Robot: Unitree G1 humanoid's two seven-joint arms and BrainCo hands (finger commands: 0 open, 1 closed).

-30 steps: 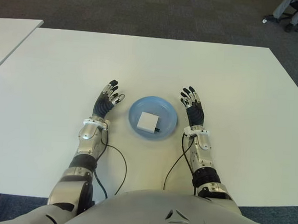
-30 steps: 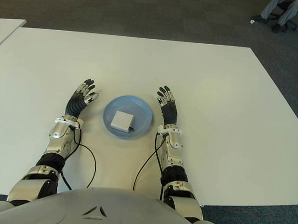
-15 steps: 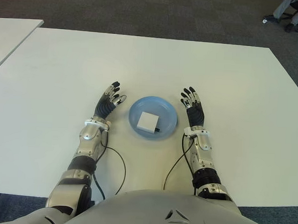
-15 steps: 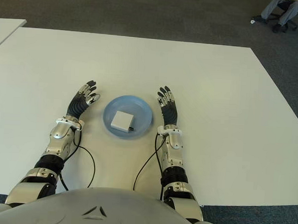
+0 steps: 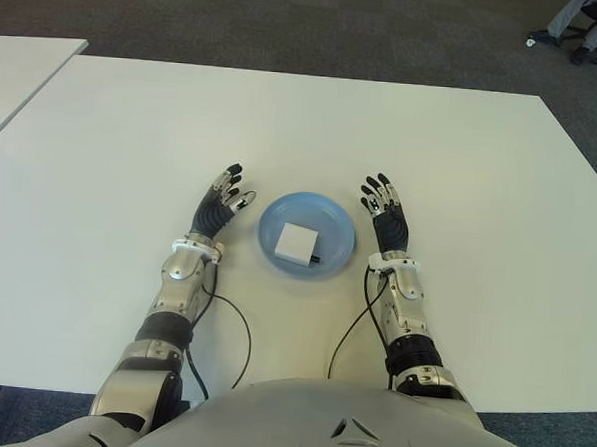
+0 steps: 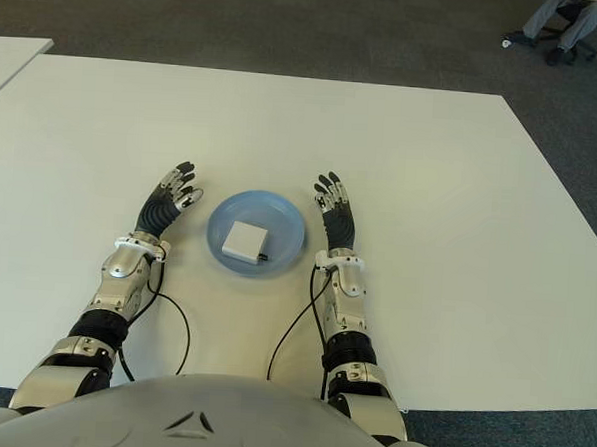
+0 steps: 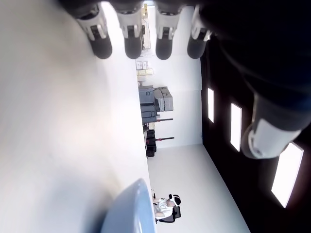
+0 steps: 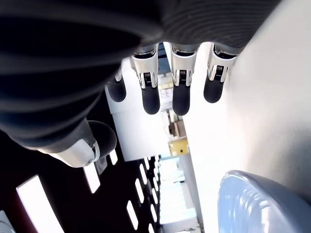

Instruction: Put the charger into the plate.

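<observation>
A wide white table (image 5: 123,134) fills most of the view, with dark grey carpet (image 5: 289,23) beyond its far edge and a second white table (image 5: 16,69) at the robot's far left. The white charger (image 5: 297,242) lies inside the blue plate (image 5: 334,217). The left hand (image 5: 220,201) and right hand (image 5: 384,210) flank the plate, fingers spread, holding nothing. A seated person's legs (image 5: 580,16) show at the far right corner.
</observation>
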